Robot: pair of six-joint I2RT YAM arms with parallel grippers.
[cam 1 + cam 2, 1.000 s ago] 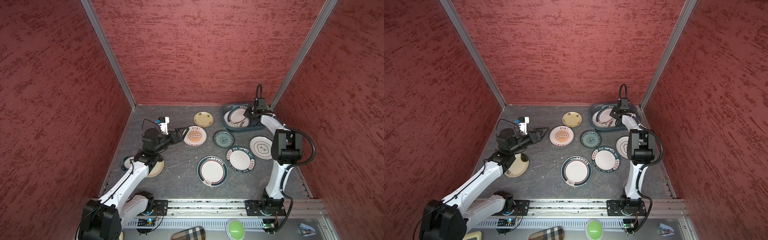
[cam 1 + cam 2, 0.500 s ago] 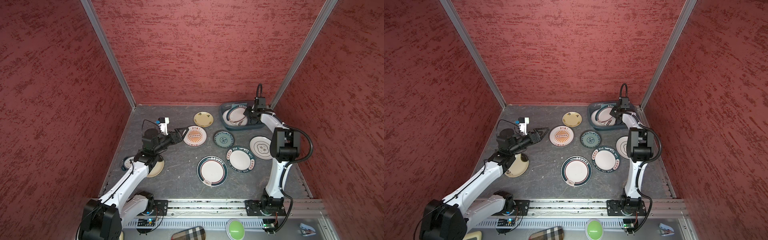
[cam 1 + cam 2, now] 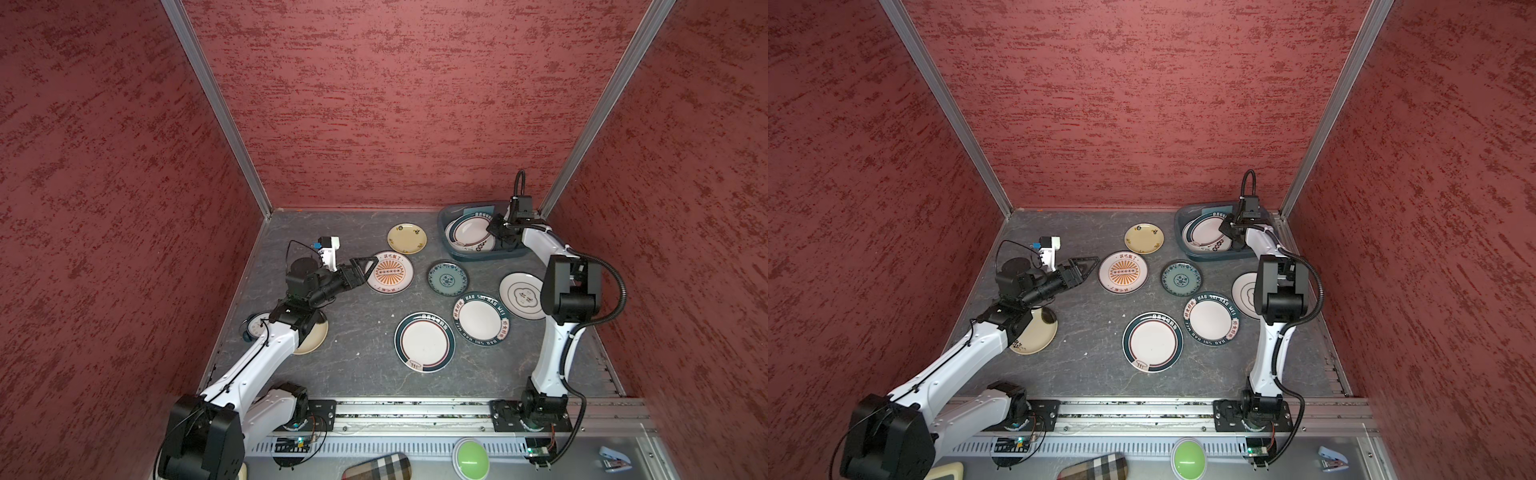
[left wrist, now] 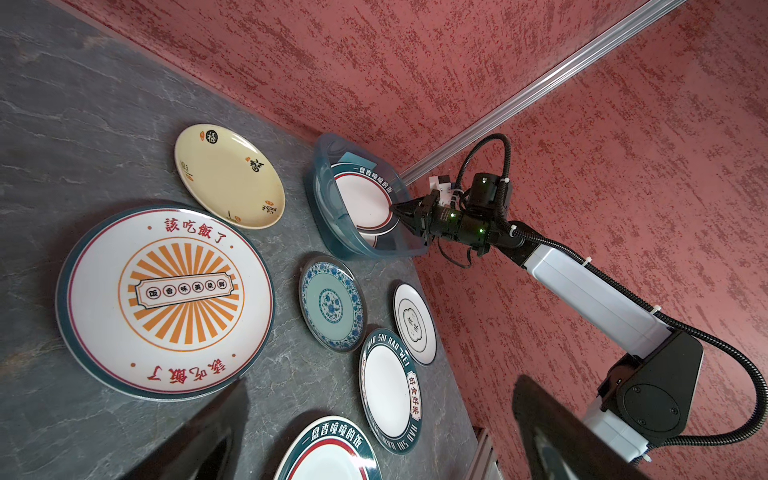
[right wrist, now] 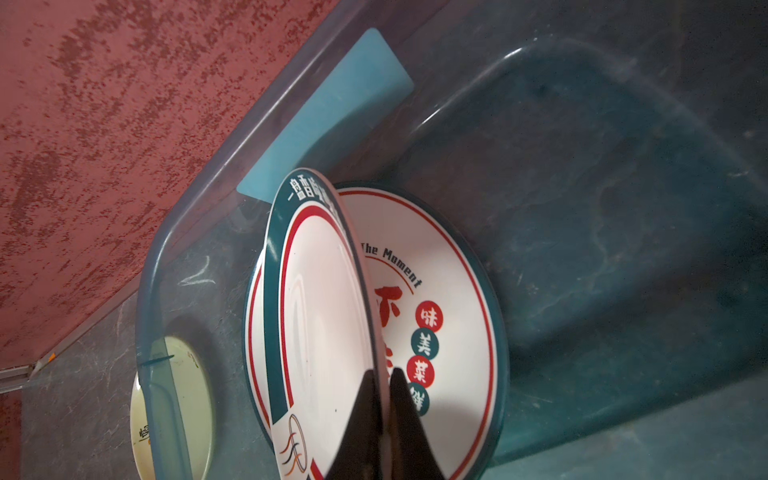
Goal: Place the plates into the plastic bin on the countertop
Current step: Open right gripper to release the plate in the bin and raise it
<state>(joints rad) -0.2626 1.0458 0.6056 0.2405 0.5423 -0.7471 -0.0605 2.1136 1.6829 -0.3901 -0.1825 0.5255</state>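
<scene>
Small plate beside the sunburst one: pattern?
The small plate is teal with a blue-and-white floral rim; clearest in left wrist view.

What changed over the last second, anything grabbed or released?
Almost nothing. The right gripper only shifted slightly at the plastic bin. It still pinches the rim of the teal-rimmed plate, tilted over the plate lying in the bin, not released. The left gripper stays open by the sunburst plate. The other plates on the countertop have not moved.
</scene>
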